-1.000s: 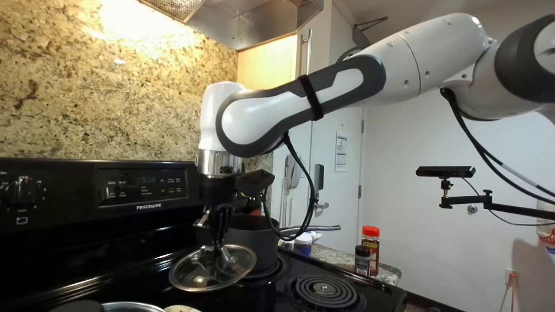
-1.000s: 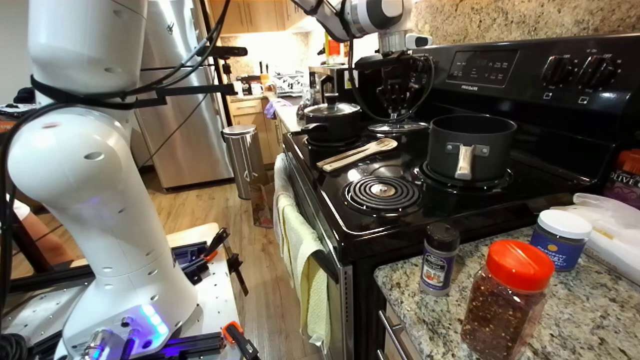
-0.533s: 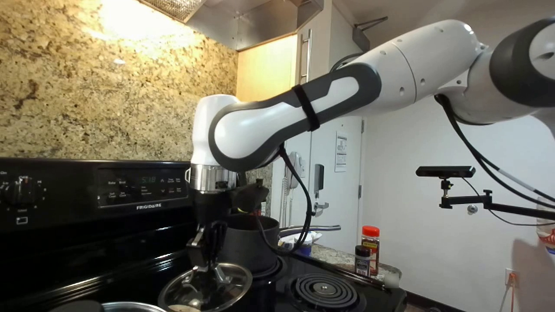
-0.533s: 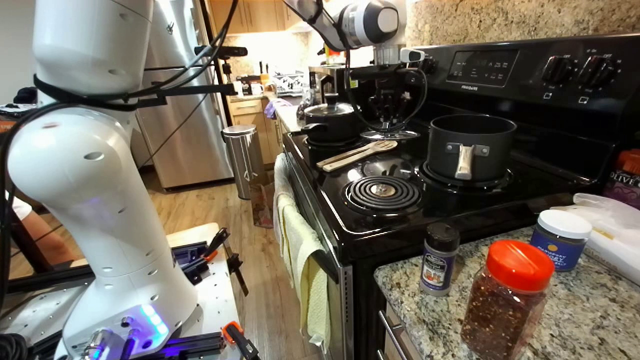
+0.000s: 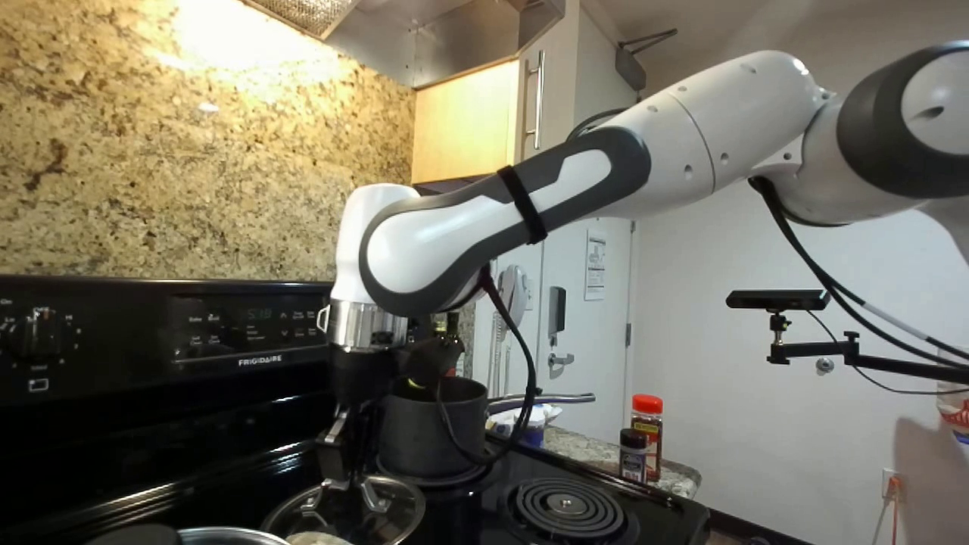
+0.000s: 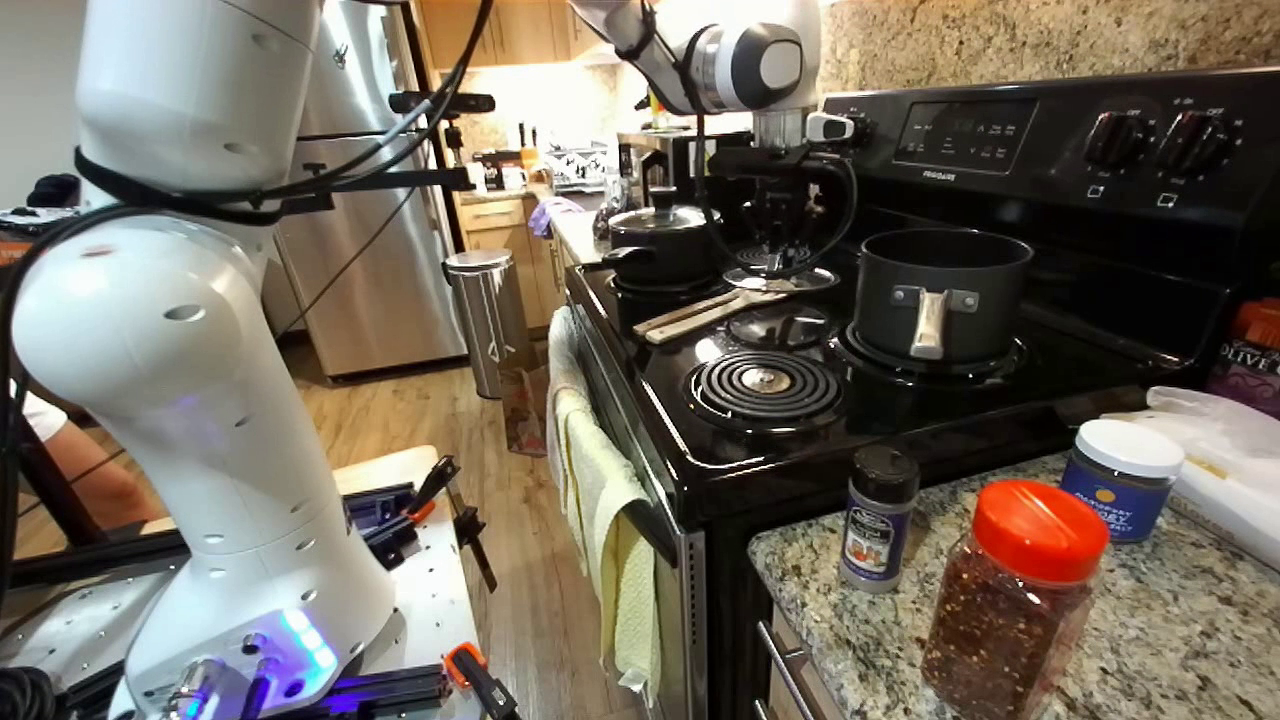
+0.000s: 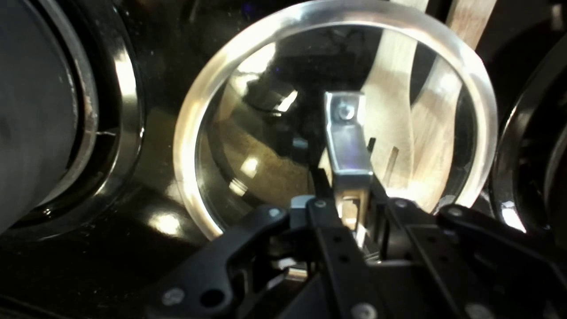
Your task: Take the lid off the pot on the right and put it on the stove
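Wrist view: lid [image 7: 310, 128], 1 pc., hdl. [image 7: 350, 146] clamped betw. gripper [image 7: 349, 185] jaws, lid below; overlaps wooden utensils [image 7: 471, 20] on stove [image 7: 133, 248], contact unclear.

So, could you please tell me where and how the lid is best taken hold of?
On the lid, I'd take the middle of the arched metal handle from straight above, as the gripper does now. The handle is narrow and stands up off the roughly level lid, which should suit jaws closing across it.
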`<state>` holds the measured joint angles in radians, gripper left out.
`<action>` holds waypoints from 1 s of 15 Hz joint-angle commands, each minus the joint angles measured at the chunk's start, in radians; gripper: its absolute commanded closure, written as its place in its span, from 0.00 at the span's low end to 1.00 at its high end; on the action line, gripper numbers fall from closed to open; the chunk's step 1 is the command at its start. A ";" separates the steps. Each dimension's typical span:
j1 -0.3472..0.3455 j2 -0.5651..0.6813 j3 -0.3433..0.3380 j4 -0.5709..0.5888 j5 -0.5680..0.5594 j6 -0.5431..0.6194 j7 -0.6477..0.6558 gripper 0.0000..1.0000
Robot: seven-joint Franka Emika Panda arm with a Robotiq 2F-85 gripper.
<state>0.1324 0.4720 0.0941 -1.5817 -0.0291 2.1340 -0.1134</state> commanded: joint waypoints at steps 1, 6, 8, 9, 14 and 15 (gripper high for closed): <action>-0.037 0.000 0.021 0.002 0.044 0.008 -0.063 0.95; -0.053 0.011 0.028 0.006 0.078 -0.002 -0.098 0.95; -0.054 0.018 0.029 0.004 0.086 -0.006 -0.105 0.95; -0.055 0.022 0.031 0.004 0.094 -0.013 -0.109 0.95; -0.053 0.031 0.029 0.003 0.102 -0.011 -0.101 0.95; -0.053 0.030 0.029 0.000 0.101 -0.009 -0.101 0.95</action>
<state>0.1037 0.5053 0.1031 -1.5816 0.0464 2.1327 -0.1810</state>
